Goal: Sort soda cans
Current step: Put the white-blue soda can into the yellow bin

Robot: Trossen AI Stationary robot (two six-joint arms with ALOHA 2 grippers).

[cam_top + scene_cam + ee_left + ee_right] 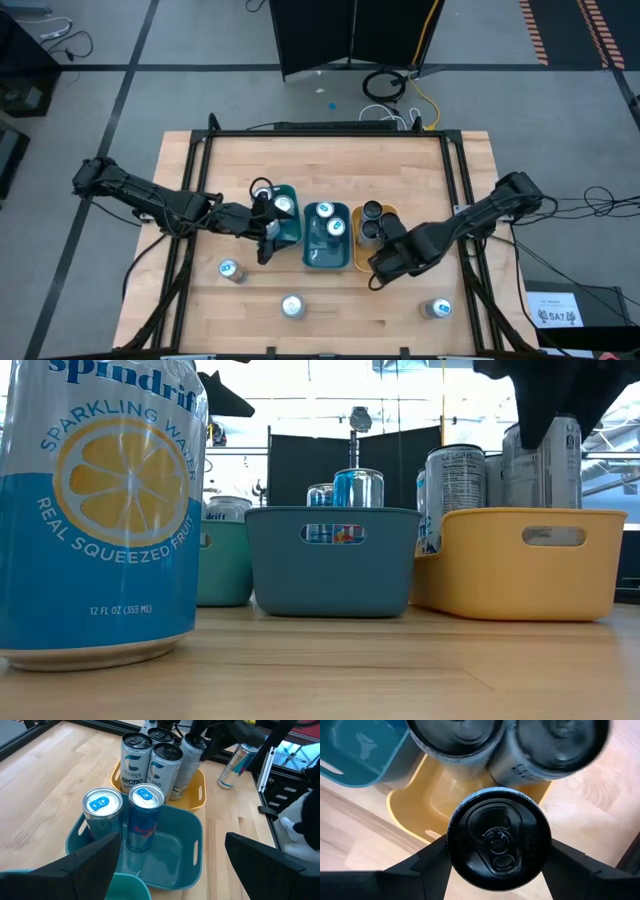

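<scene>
Three trays stand side by side mid-table: a green one (290,232), a blue one (322,255) and an orange one (360,250). The blue tray holds two blue-topped soda cans (146,815). Three dark-topped cans (150,762) stand in the orange tray. My right gripper (499,865) is shut on a fourth dark-topped can (499,842) over that tray's near end. My left gripper (170,870) hangs open over the green tray's near end, with nothing between its fingers. My right gripper pinches the can's upper wall (454,845) between its two fingers, one on each side just under the rim. The fingers come from above, pointing steeply down. The can stands nearly upright with its lower part inside the orange tray (520,560); the tray wall hides its bottom.
Three loose cans stand on the table's near half: left (230,270), middle (291,306) and right (437,309). The green tray holds silver-topped cans (284,207). A black frame (205,150) runs along the table's sides and far edge.
</scene>
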